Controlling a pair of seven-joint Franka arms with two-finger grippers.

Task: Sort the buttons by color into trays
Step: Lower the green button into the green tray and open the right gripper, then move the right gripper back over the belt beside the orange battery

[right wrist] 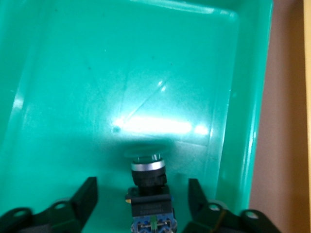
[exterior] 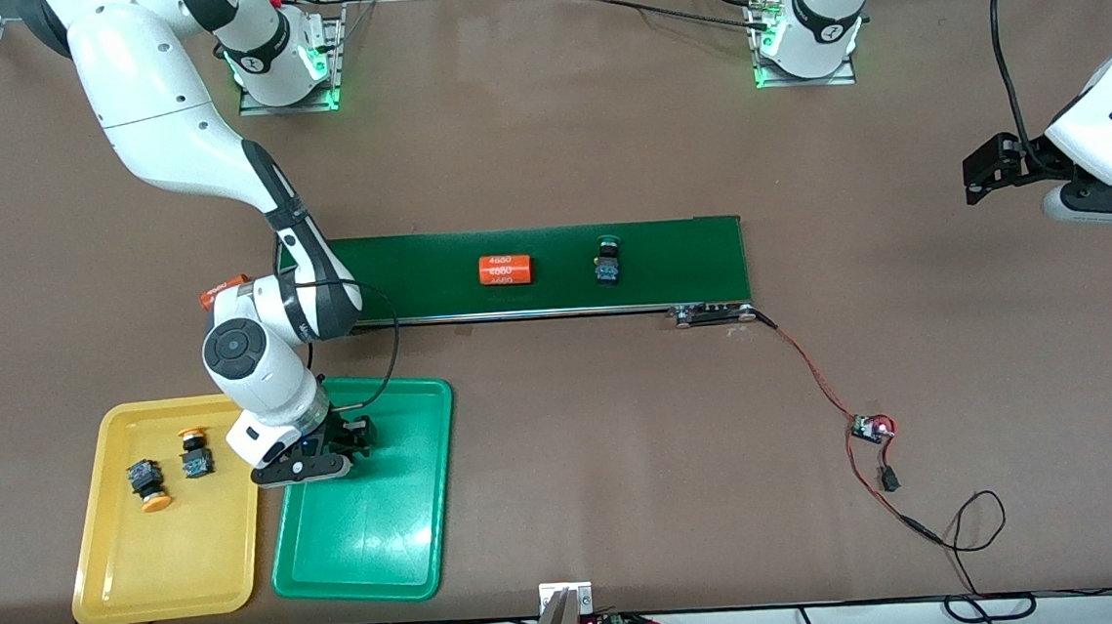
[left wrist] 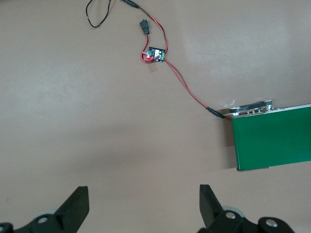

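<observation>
Right gripper [right wrist: 142, 201] low over the green tray [exterior: 406, 548], fingers spread clear on both sides of a green button [right wrist: 148, 187], gripping nothing; button lying in that tray near the corner closest to the conveyor belt [exterior: 669, 255]. Best lifted straight up, jaws kept wide, so no fingertip clips the cap. Two yellow-orange buttons [exterior: 168, 468] in the yellow tray [exterior: 105, 578] beside the green tray. Another green button [exterior: 608, 259] and an orange cylinder [exterior: 505, 270] on the belt, farther from the front camera than the green tray. Left gripper [left wrist: 143, 206] wide open, empty, waiting over bare table at the left arm's end.
</observation>
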